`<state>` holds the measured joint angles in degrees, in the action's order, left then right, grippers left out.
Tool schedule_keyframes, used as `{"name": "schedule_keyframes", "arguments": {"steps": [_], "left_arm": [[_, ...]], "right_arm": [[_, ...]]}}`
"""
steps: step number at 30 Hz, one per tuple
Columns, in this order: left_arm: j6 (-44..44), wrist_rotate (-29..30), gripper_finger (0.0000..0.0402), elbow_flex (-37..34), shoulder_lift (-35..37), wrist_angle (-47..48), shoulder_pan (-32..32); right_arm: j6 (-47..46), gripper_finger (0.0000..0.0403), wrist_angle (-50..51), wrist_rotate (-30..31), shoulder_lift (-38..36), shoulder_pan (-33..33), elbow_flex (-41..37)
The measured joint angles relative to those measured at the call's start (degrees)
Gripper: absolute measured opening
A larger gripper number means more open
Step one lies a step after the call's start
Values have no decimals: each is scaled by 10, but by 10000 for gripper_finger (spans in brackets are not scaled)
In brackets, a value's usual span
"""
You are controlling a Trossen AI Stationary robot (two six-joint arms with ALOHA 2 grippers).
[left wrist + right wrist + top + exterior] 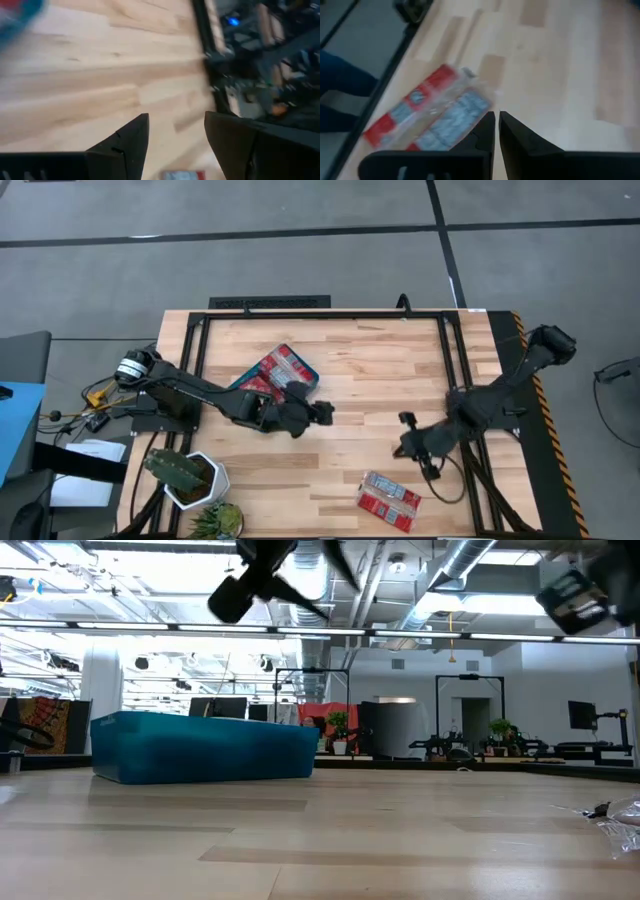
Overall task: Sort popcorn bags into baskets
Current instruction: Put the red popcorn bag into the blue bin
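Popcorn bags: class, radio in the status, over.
Left gripper open, empty, beside teal tray holding packets. Right gripper shut, empty, above one loose popcorn bag. Nothing blocking.

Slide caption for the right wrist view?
Right hand, fingers nearly shut and empty, above the table beside one popcorn bag near its edge.

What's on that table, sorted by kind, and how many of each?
Grippers: 2 (left gripper, right gripper)
Teal tray: 1
Loose popcorn bags: apparently 1
Plants: 2 (cactus pot, leafy plant)
Total: 6, plus uncountable bags in the tray.
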<state>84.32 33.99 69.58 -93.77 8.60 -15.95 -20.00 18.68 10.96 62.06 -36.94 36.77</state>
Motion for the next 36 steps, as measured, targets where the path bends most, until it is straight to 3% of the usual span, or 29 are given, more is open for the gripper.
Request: {"name": "schedule_keyframes", "arguments": {"steps": [8,22,29,36], "left_arm": [[15,-27,179,0,-1,-16,-46],[65,-43,178,-4,-1,28,-98],[99,-37,178,-4,-3,86,-111],[107,-94,178,-4,-74,42,-110]], "right_arm": [[-81,51,-108,4,97,-97,-18],[-219,51,-220,9,247,-153,-13],[-222,51,-226,9,326,-152,21],[-174,51,-232,7,379,-112,58]]}}
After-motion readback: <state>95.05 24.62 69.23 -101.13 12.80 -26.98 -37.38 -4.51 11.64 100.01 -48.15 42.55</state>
